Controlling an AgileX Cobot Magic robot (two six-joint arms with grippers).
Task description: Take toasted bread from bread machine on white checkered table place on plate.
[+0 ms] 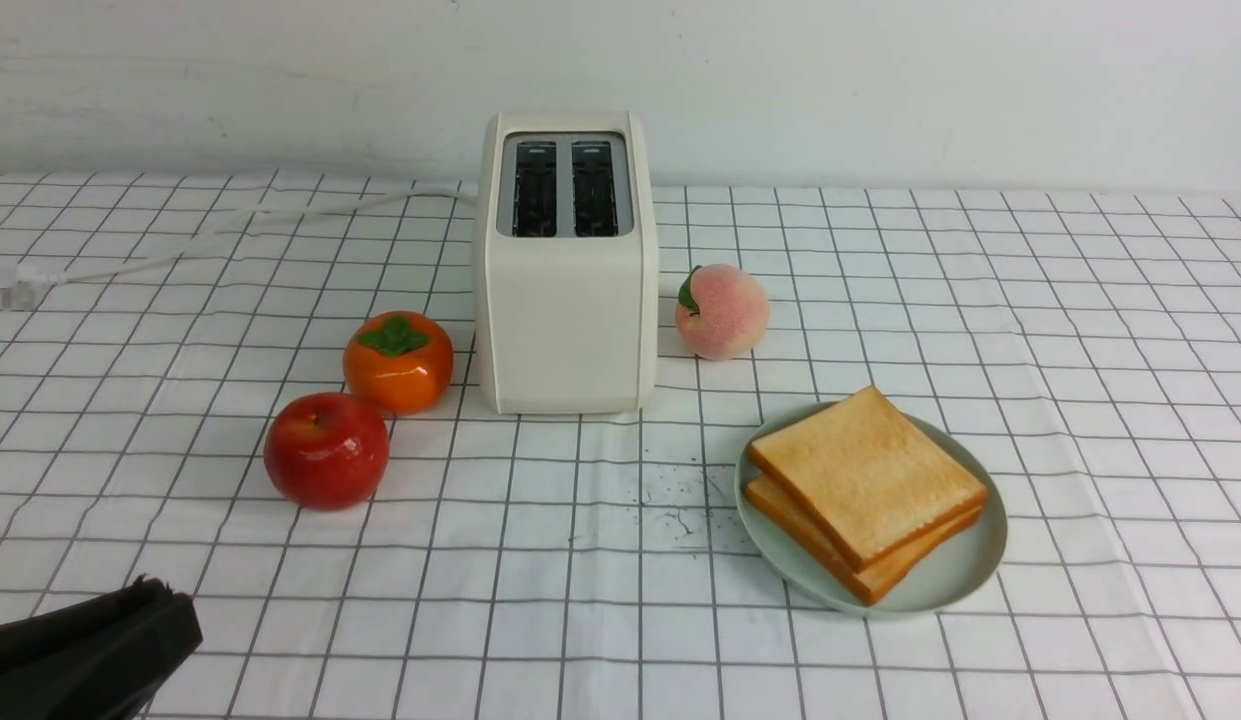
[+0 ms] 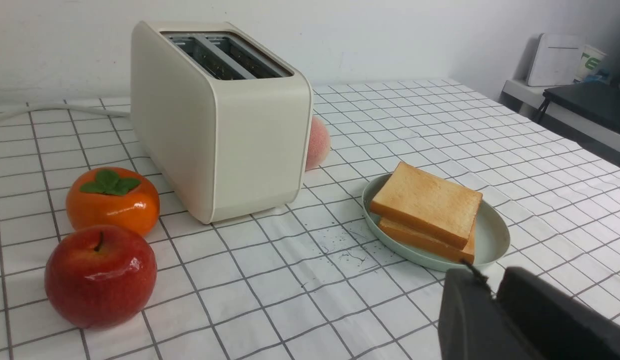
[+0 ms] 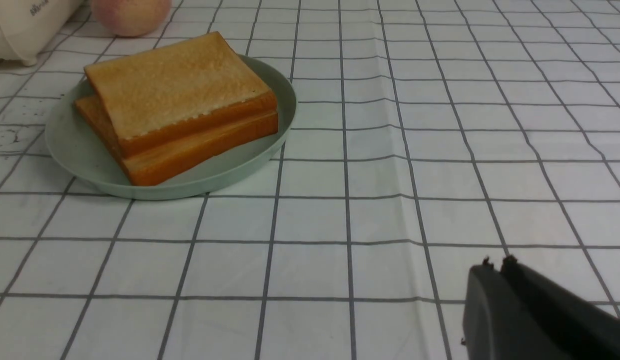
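Two slices of toasted bread (image 1: 865, 470) lie stacked on the mint-green plate (image 1: 965, 570), right of centre on the white checkered table (image 1: 580, 600). They also show in the left wrist view (image 2: 429, 202) and the right wrist view (image 3: 175, 85). The cream bread machine (image 1: 567, 320) stands at the back centre with both slots empty. My left gripper (image 1: 165, 590) is shut and empty, raised at the near left. In its wrist view the left gripper (image 2: 492, 287) sits just short of the plate (image 2: 492, 240). My right gripper (image 3: 497, 265) is shut and empty, off to the side of the plate (image 3: 80, 155).
A red apple (image 1: 326, 450) and an orange persimmon (image 1: 398, 361) sit left of the bread machine, a peach (image 1: 721, 311) to its right. The white cord (image 1: 180, 240) runs to the far left. Dark crumbs (image 1: 680, 505) lie beside the plate. A white wall stands behind.
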